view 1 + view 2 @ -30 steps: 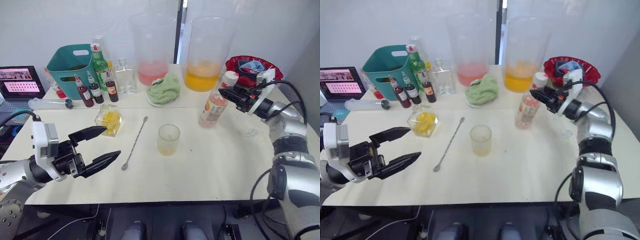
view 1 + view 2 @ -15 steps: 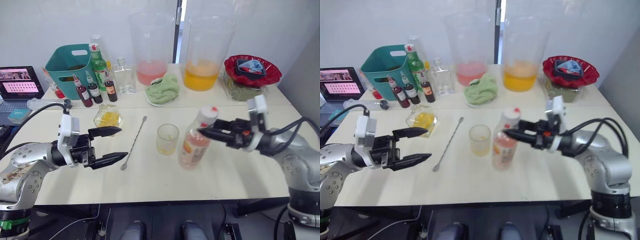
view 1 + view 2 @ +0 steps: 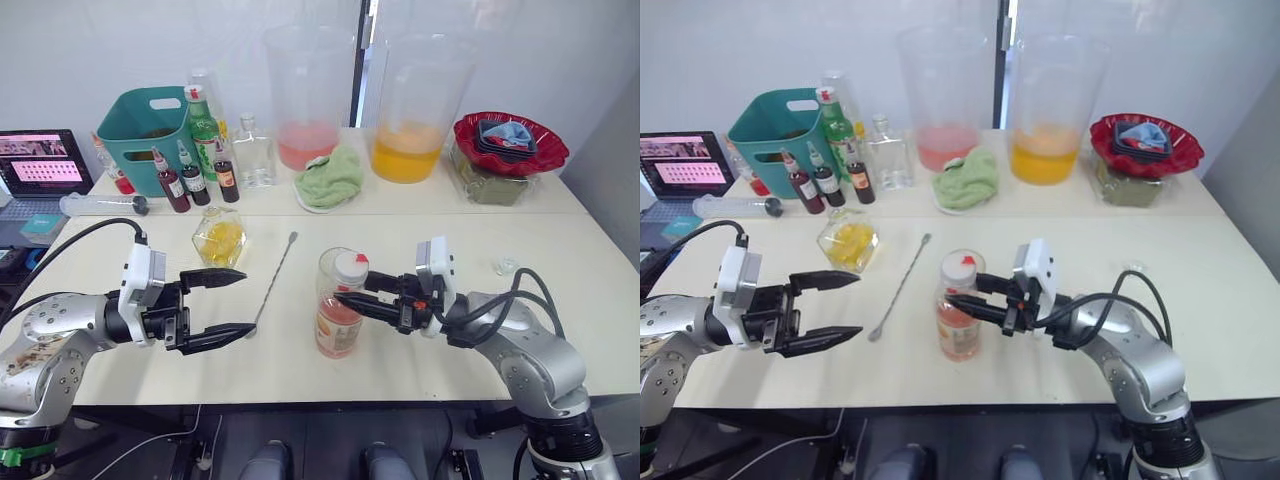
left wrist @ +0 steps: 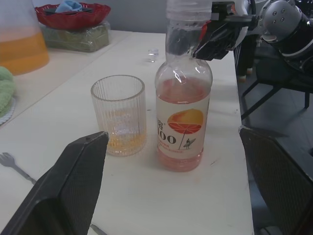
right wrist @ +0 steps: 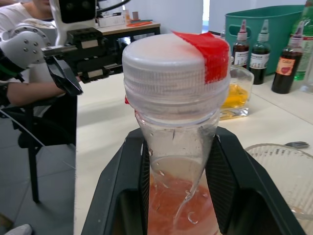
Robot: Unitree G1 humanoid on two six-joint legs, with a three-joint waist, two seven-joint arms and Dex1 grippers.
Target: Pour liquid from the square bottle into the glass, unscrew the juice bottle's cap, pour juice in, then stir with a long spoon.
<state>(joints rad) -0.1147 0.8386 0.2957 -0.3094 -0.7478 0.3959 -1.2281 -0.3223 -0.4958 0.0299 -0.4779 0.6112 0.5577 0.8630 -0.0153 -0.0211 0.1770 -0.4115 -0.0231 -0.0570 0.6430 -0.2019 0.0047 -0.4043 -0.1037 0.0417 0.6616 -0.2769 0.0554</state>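
Toward the left of the tabletop (image 3: 560, 270), the left gripper (image 3: 228, 303) hovers well above the surface with its black fingers spread wide and nothing between them. Just behind it sits the short squat clear glass square bottle (image 3: 219, 238) of yellow liquid: rigid, breakable and probably heavy for its size, its flat sides offering a steadier purchase than its narrow neck. Next comes the very thin long silver metal spoon (image 3: 272, 284), lying flat and slanted; being so slim, it will likely be awkward to pinch off the surface.

At the centre stands the slim clear plastic juice bottle (image 3: 338, 307) with pale pink juice, white screw cap and red-and-white label, upright and just in front of the ribbed clear cylindrical glass (image 4: 119, 115), which holds a little yellow at its bottom. Only its lower part is filled, so it should be light, with thin walls that may give under pressure. The right gripper (image 3: 352, 297) has its fingers closed around the neck just under the cap, which is the stiffest part; the left fingers could turn the cap.

Open room lies in front of the bottle and off to the right; the near edge is close.
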